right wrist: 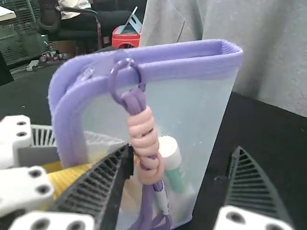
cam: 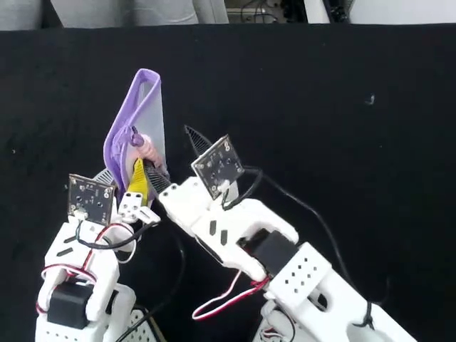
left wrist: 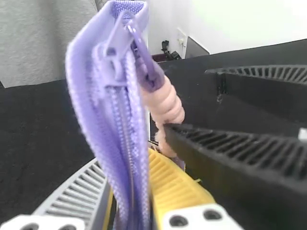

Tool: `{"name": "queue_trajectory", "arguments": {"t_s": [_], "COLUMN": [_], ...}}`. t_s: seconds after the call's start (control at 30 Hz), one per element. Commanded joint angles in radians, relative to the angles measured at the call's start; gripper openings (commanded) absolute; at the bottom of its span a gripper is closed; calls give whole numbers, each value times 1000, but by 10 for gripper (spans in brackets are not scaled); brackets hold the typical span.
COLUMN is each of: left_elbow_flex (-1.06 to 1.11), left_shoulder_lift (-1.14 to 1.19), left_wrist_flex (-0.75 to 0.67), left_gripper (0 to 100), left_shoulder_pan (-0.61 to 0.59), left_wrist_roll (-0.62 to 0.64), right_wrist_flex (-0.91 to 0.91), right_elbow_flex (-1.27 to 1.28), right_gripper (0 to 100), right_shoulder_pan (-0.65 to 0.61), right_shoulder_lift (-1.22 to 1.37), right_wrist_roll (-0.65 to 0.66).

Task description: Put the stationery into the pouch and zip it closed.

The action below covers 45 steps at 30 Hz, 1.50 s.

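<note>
The purple pouch [cam: 142, 117] is held up above the black table. My left gripper [cam: 122, 172] is shut on its lower zipper edge, which sits between the grey finger [left wrist: 72, 191] and the yellow finger [left wrist: 168, 184]. A pink coiled pull cord [right wrist: 141, 136] hangs from the zipper slider [left wrist: 114, 48]. My right gripper [cam: 167, 149] is open at the pouch [right wrist: 192, 110]; one black finger [right wrist: 96, 187] lies against the cord and the other [right wrist: 249, 184] stands clear of the pouch. Through the translucent side I see a white-and-green stick [right wrist: 170, 163] and a pen inside.
The black tablecloth [cam: 328, 107] reaches to the far edge, with open room to the right and beyond the pouch. Both arm bases crowd the near edge, and a red-and-white cable [cam: 221, 299] loops beneath the right arm.
</note>
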Motion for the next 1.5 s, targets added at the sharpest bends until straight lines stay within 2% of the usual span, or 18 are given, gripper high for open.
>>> {"name": "queue_trajectory", "arguments": {"t_s": [0.0, 0.17, 0.33, 0.57, 0.8, 1.0, 1.27, 1.47], "left_elbow_flex": [-8, -8, -7, -7, -4, -4, -4, -4], "left_shoulder_lift": [-2, -2, -2, -2, -2, -2, -2, -2], "left_wrist_flex": [-9, -9, -9, -8, -8, -6, -6, -5], "left_gripper": [28, 28, 28, 28, 28, 28, 28, 28], "left_shoulder_pan": [-15, -13, -12, 53, 54, 54, 54, 54], "left_wrist_roll": [-9, -9, -9, -11, -12, -12, -12, -12], "right_wrist_flex": [17, 49, 58, 63, 58, 58, 63, 64], "right_elbow_flex": [-81, -114, -148, -143, -127, -127, -125, -125], "right_gripper": [299, 299, 299, 299, 297, 142, 19, 11], "right_shoulder_pan": [-11, -35, -41, -38, -38, -38, -37, 23], "right_shoulder_lift": [10, 13, 13, 13, 13, 13, 13, 12], "right_wrist_roll": [-3, 40, -12, -14, -14, -6, -6, -8]}}
